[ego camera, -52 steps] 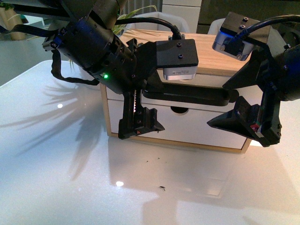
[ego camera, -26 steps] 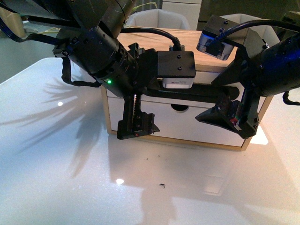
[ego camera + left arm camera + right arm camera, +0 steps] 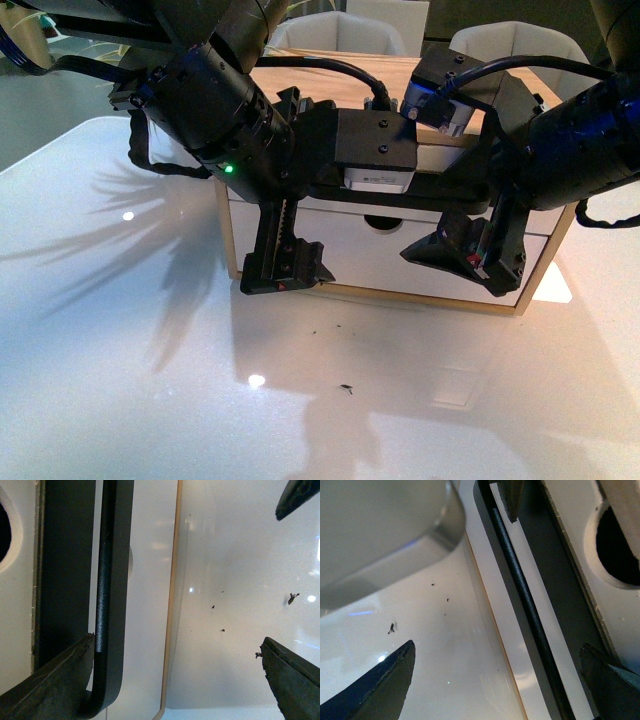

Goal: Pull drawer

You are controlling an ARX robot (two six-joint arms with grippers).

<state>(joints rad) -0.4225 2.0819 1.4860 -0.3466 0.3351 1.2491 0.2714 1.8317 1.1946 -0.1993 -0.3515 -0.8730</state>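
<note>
Glossy white table (image 3: 150, 400) up front. Left gripper (image 3: 177, 645) is spread wide, one of its fingers (image 3: 50, 680) just beside the black bar handle (image 3: 105, 580). Right gripper (image 3: 497, 647) is spread wide too, the bar between its fingers. Behind them, the drawer (image 3: 365, 260) sits in the lower slot of the wooden cabinet (image 3: 390, 62) on the table's far side.

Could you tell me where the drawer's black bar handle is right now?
In the front view the handle runs horizontally across the drawer front, behind both arms; the wrist views show it within the open jaws of the left tool and the right tool.
</note>
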